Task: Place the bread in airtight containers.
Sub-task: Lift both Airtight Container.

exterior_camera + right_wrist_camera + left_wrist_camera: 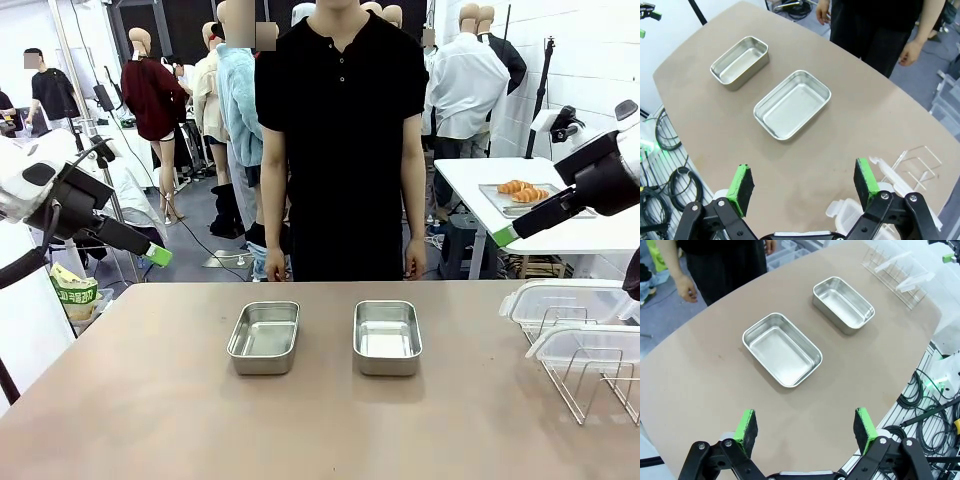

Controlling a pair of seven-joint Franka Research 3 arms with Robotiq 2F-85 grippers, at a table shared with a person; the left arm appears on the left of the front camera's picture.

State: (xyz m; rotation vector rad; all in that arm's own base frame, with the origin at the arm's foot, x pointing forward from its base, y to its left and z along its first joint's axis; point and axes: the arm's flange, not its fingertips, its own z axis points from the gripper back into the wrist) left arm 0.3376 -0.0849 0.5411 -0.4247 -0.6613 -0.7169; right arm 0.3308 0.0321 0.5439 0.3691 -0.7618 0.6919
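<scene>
Plainly, a brown table (150,420) in a cluttered room, a person (340,150) at its far edge; left tub (264,338) and right tub (387,337) mid-table, empty; lids (560,300) on a rack (590,385) at the right edge; croissants (522,190) on a white table (468,180) beyond; left gripper (807,427) and right gripper (802,182) gape wide, holding nothing.

No legible text or labels except the Korean lettering on a snack bag at the far left.

Silver containers (264,338) on a plain brown table (130,400); the distant croissants (523,190) seem golden-orange.
</scene>
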